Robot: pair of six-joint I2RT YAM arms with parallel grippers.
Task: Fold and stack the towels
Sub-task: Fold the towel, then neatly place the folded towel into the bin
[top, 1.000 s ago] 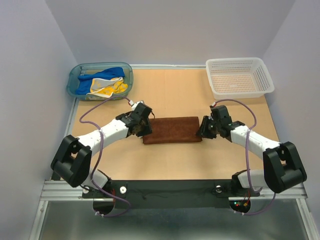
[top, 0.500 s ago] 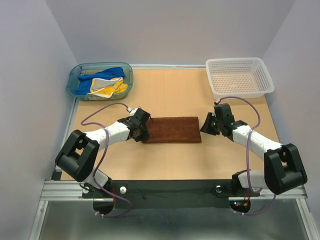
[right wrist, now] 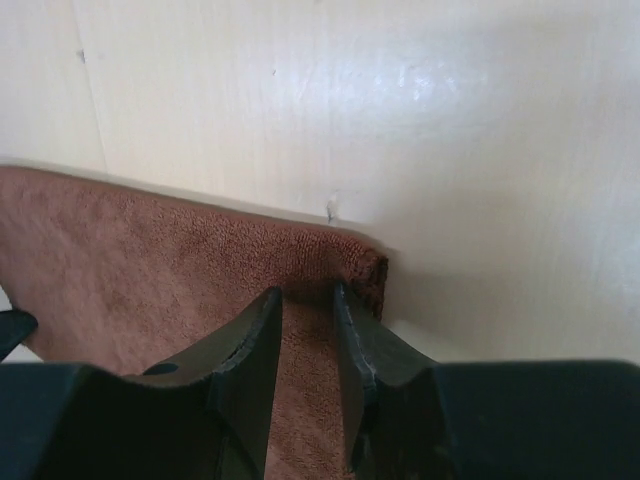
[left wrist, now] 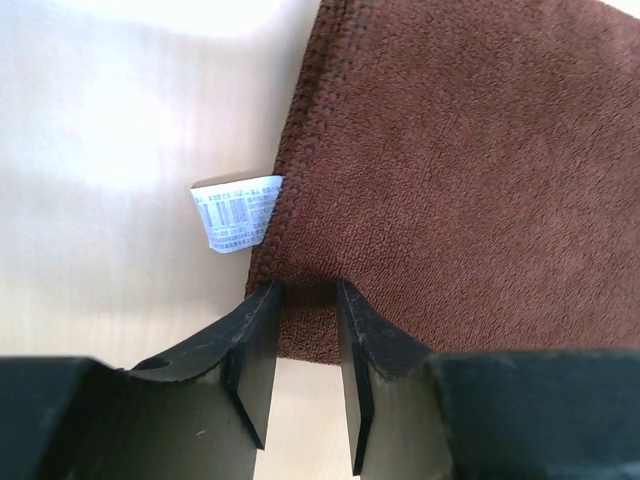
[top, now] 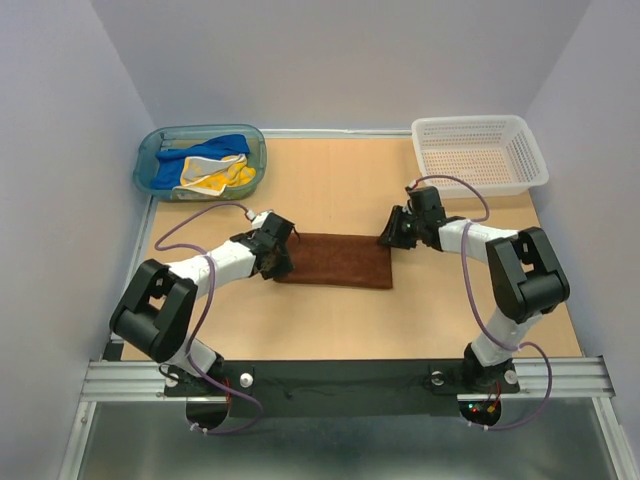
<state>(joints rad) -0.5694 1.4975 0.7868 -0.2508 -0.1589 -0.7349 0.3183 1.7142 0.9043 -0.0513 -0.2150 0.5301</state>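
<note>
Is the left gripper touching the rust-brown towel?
Touching. The left wrist view shows the left gripper open on the rust-brown towel at its edge, beside the white label.

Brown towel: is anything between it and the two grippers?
Nothing visible. The left gripper is open at the towel's left edge beside the label; the right gripper is part open at its far right corner.

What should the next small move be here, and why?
Probably close both grippers on the towel, then lift both ends slightly, together. The jaws of the left gripper appear open on the brown towel at its left edge, beside the tag. Those of the right gripper appear part open at its far right corner. The towel lies flat on the table, so raising it should free it for a fold.
</note>
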